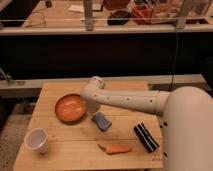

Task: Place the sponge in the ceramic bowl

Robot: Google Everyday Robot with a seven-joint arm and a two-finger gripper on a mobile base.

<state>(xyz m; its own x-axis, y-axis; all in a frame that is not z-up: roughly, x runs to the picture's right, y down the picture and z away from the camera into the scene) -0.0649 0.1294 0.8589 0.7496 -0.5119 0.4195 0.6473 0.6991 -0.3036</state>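
The blue sponge (102, 121) lies flat on the wooden table (60, 157), just right of the orange ceramic bowl (69, 107). The bowl sits at the table's left middle and holds nothing. My white arm reaches in from the right, its wrist bending down at the bowl's right rim. The gripper (93, 106) hangs there in shadow, between the bowl and the sponge, just above and left of the sponge. The sponge rests on the table, with its upper left corner close under the gripper.
A white cup (37, 140) stands at the front left. An orange carrot (117, 149) lies near the front edge, and a black block with white stripes (146, 136) is to its right. A dark shelf and a cluttered bench run behind the table.
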